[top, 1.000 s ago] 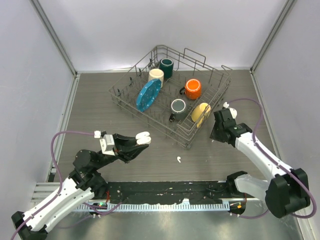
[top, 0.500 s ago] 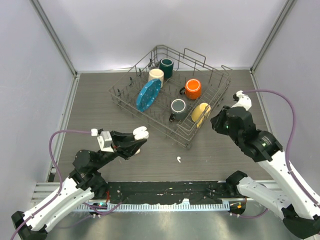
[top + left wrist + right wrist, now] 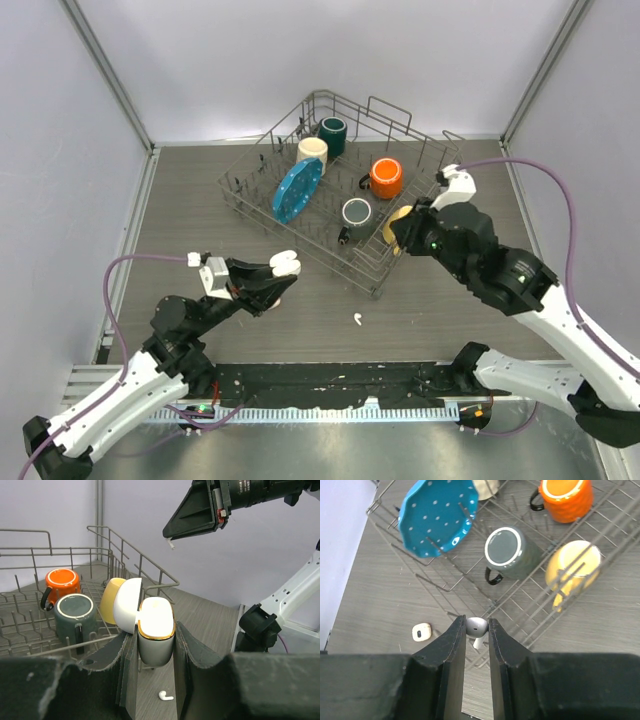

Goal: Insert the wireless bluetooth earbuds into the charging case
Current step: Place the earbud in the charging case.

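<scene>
**A:** How far along is it?

**B:** Midway, I'd judge. The left pincer (image 3: 155, 652) pinches the open charging case (image 3: 156, 622) in front of the dish rack (image 3: 330, 260). I can't tell if anything is inside it.

**A:** And the earbuds?

**B:** The right pincer (image 3: 398, 236) is pressed together on a white earbud (image 3: 478, 626) above the rack's near corner. A second earbud (image 3: 357, 320) lies on the surface (image 3: 200, 220) just before that corner. Both remain to be inserted.

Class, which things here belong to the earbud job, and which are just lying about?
Job: open white gold-rimmed charging case, in left tool; white stemmed earbud, in right tool; loose white earbud on table.
Lying about: wire rack, blue dotted plate, orange mug, grey mug, yellow mug, cream mug, teal mug.
</scene>
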Robot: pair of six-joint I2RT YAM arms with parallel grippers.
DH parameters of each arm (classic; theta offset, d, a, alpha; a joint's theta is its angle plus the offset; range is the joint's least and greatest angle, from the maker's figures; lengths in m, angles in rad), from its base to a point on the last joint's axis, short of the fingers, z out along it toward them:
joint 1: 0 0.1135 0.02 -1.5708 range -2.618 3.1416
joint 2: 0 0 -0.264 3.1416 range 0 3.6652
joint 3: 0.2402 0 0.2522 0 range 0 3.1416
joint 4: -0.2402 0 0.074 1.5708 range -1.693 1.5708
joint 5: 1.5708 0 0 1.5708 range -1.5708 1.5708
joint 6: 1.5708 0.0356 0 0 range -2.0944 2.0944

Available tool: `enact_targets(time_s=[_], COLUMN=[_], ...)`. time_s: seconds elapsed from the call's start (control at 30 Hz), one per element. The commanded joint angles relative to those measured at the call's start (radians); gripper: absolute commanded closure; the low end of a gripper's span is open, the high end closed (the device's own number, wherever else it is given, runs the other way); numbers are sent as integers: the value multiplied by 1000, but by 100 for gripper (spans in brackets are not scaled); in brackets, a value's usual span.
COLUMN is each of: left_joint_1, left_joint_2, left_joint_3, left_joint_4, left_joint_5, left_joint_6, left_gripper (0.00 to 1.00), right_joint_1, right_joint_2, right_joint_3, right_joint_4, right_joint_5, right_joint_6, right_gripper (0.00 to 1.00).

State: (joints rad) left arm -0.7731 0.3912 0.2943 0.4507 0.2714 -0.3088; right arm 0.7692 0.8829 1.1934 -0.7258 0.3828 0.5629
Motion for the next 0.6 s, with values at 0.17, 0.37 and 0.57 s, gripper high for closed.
enact_targets(time_s=[0.17, 0.37, 0.57], left_joint_1=[-3, -3, -3], left_joint_2=[37, 55, 61], left_joint_3=[28, 31, 46], left_joint_4=[59, 66, 57], left_joint_5=[-18, -18, -17], left_joint_6=[-3, -4, -1], left_gripper=[100, 100, 100], right_joint_1=[249, 413, 516], right_joint_2=[112, 163, 214], right_joint_3=[86, 112, 110], right_joint_4=[138, 206, 308], right_joint_5=[228, 412, 522], right_joint_6=[-55, -127, -205], right_gripper=[99, 99, 99])
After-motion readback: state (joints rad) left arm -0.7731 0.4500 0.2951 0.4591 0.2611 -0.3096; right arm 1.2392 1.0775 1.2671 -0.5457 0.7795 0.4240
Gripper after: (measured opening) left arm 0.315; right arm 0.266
